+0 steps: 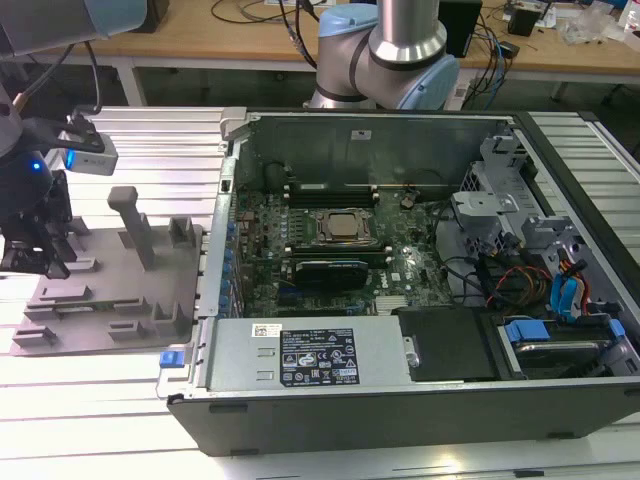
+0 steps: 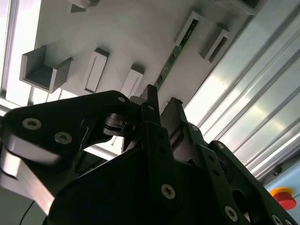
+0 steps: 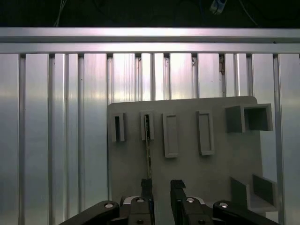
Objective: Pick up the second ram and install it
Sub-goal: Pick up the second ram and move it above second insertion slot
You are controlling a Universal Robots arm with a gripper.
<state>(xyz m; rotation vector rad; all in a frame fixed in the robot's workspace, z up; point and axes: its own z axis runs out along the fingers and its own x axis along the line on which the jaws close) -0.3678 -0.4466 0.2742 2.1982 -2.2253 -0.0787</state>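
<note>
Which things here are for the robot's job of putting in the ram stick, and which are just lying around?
For the job:
- second ram, lying on the grey tray
- gripper, open, close to the ram
- open computer

Just lying about:
- red button
- bench cables
- orange and blue cables

second ram [image 3: 149,154] near end hidden behind pincer [image 3: 161,183], tray [image 3: 187,173] cut off at picture's edge

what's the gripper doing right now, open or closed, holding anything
Gripper: open, holding nothing, above the grey tray, close to the ram stick.
</note>
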